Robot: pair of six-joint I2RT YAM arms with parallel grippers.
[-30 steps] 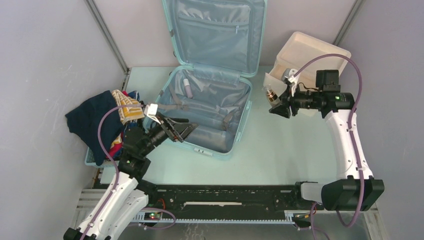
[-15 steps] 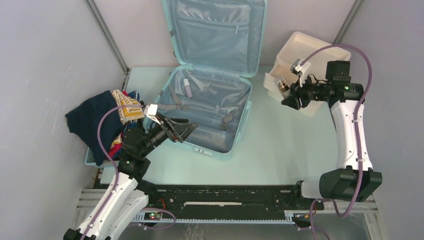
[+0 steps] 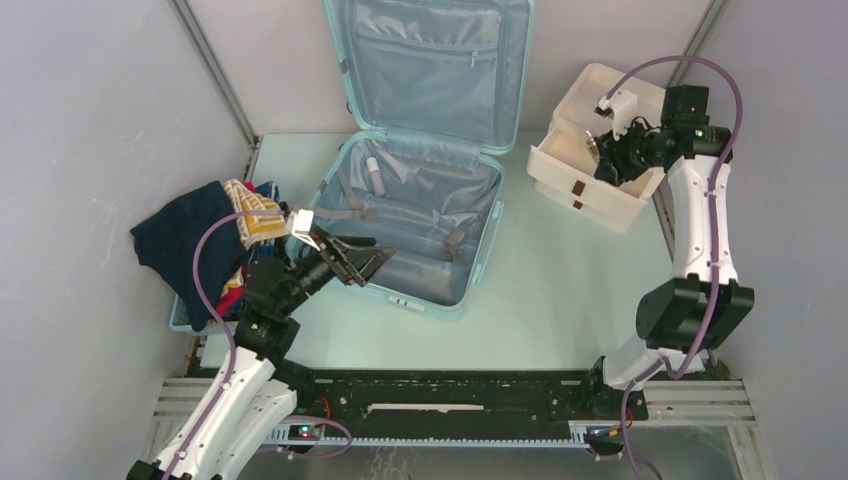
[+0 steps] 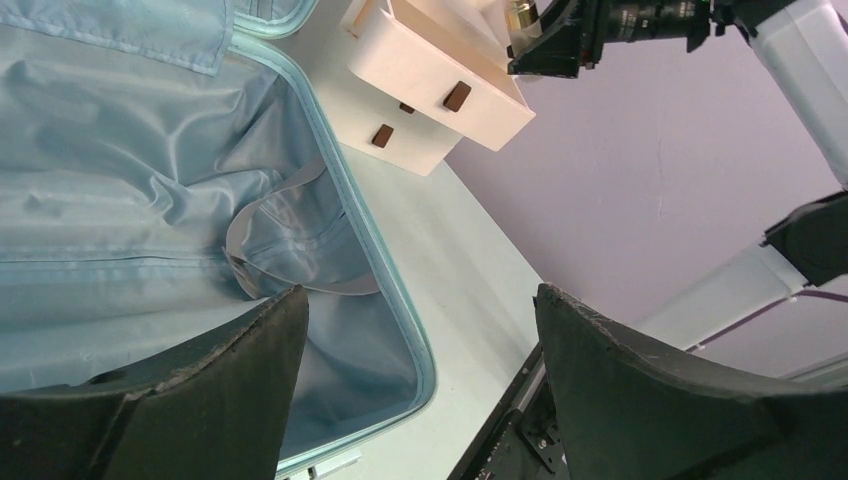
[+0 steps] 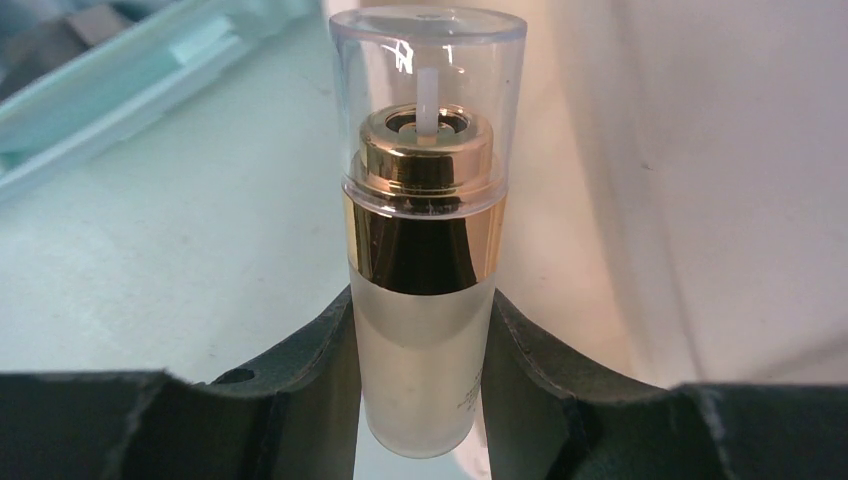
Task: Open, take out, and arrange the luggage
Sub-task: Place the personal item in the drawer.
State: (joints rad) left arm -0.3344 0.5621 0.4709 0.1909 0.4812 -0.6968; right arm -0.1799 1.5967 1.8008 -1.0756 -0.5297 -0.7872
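Left arm point(image 3: 228, 398) bent low, jaws wide apart, right arm point(image 3: 700, 232) seemingly upright, jaws gripping bottle point(image 5: 425, 250)

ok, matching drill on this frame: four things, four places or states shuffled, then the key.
Things
1. pale mint-blue ribbed hard-shell suitcase
2. frosted pump bottle with gold collar and clear cap
3. cream-white box with brown drawer tabs
4. left gripper

Places or states
A. open, holding nothing, over the suitcase's near rim
B. far right of the pale green table
C. lying open mid-table, lid up
D. clamped in the right gripper

Pairs: 1-C, 2-D, 3-B, 4-A
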